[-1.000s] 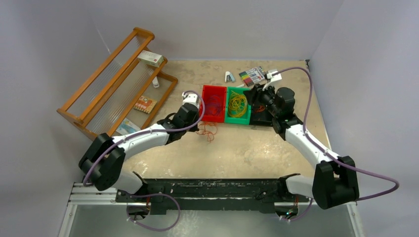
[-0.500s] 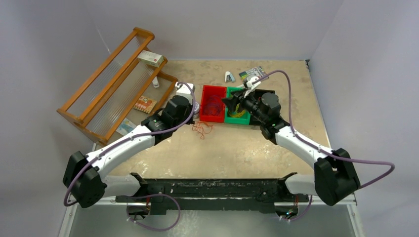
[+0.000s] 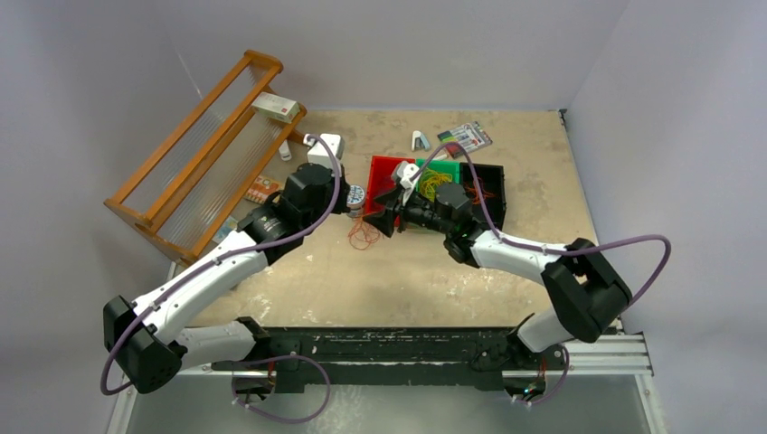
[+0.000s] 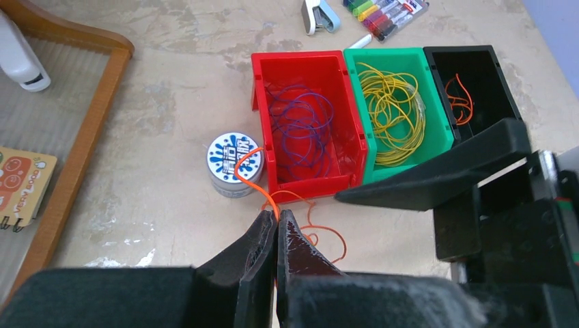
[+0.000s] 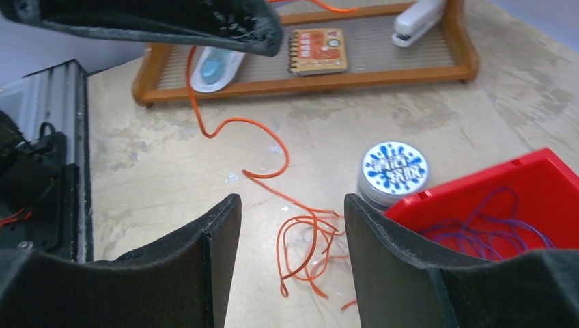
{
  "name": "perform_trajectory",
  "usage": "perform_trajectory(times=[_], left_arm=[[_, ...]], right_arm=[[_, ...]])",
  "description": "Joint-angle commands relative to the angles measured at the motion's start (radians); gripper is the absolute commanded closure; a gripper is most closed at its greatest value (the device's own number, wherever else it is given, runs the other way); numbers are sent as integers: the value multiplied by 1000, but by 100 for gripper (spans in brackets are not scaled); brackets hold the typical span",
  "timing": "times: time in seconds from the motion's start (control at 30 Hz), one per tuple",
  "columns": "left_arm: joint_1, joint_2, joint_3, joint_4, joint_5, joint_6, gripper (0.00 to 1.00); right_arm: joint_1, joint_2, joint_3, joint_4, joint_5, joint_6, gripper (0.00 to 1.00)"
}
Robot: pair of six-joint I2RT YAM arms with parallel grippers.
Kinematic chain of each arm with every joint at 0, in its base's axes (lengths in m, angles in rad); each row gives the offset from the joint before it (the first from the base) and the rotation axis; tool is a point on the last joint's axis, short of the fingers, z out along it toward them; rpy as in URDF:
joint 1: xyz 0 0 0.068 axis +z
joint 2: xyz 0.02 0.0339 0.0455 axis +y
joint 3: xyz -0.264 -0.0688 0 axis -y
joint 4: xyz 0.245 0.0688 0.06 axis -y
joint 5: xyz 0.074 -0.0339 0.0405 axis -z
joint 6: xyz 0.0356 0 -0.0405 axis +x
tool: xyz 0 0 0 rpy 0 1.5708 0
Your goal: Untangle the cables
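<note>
A tangle of thin orange cables [image 3: 364, 237] lies on the table in front of the red bin [image 4: 263, 89]. My left gripper [image 4: 276, 217] is shut on one orange strand [image 4: 249, 183], which runs from the tangle up to it beside the round tin [image 4: 232, 164]. Well above the same tangle [image 5: 311, 249] hangs my right gripper [image 5: 292, 201], open, with the loops showing between its fingers and not touching them. Purple strands [image 4: 300, 126] lie in the red bin. The green bin [image 4: 354, 82] holds yellow ones [image 4: 392, 102], and the black bin [image 4: 502, 85] holds an orange one [image 4: 461, 99].
A wooden rack [image 3: 208, 154] stands at the back left with a notebook [image 5: 315, 51] and small items on it. A stapler [image 4: 317, 14] and a pack of markers [image 4: 386, 14] lie behind the bins. The round tin [image 3: 355, 194] sits just left of the red bin.
My right arm has swung left from over the bins to above the orange tangle and opened wider. My left gripper has risen almost straight up, still shut on the strand.
</note>
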Motion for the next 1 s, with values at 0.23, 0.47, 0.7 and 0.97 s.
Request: perform_trajectory(times=[0.23,0.47,0.7,0.97], left_arm=[[-4,-44,71,4,-54,22,100],[-4,-67,117,-6,-63,27,100],[-2,-92,159,-13,-118,47,100],[-2,-109,173,-13,-161,65,100]], right_arm=[[43,55,91,173,-87,36,39],[45,137,114,184,-42,19,39],[45,162,79,196,-20,35,41],[45,153,49,204,4,61,70]])
